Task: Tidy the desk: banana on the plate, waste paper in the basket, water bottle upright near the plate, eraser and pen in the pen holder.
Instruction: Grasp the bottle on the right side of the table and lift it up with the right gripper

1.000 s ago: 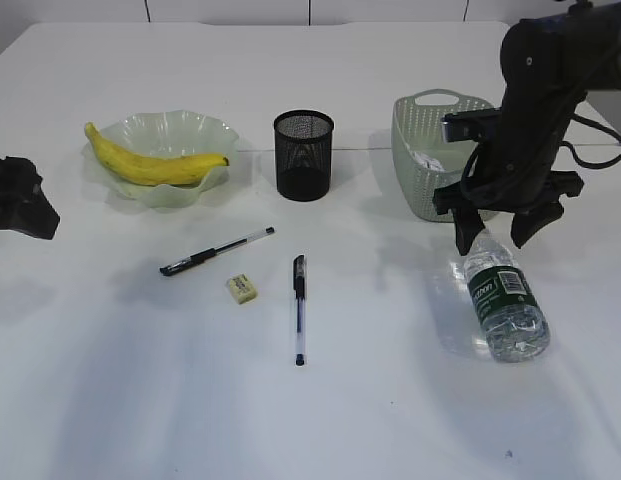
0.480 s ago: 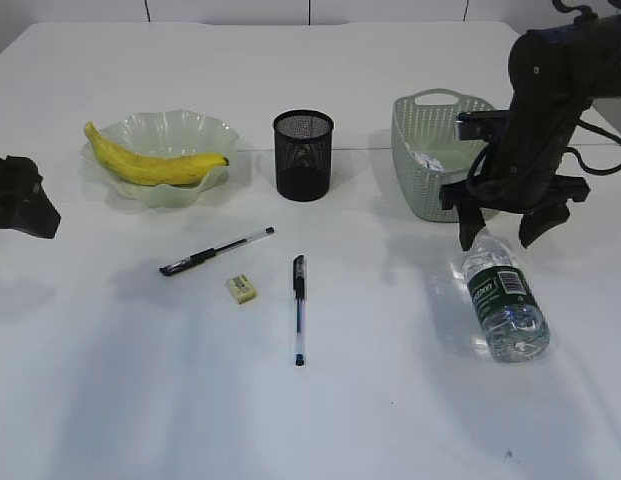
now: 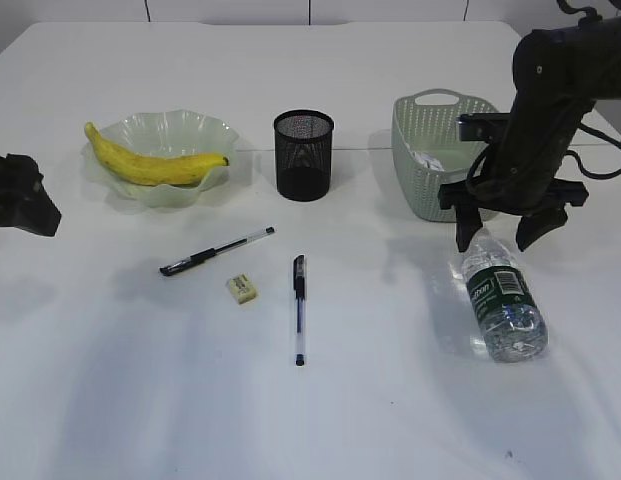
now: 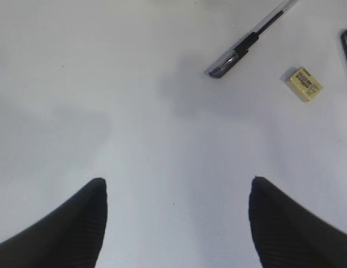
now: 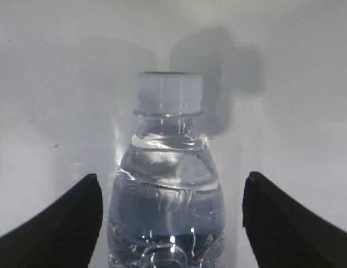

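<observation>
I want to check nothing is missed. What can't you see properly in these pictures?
- Waste paper: exterior view, mostly hidden by the basket wall.
- Water bottle: right wrist view, lower part cut off by the bottom edge.
- Left gripper: exterior view, cut off by the left edge.
- Eraser: left wrist view, print too small to read.

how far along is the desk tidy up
Done: banana lies on the plate; white paper shows inside the basket. In hand: right end effector open, straddling the lying bottle. Left: stand the bottle up, put eraser and two pens in the pen holder.
</observation>
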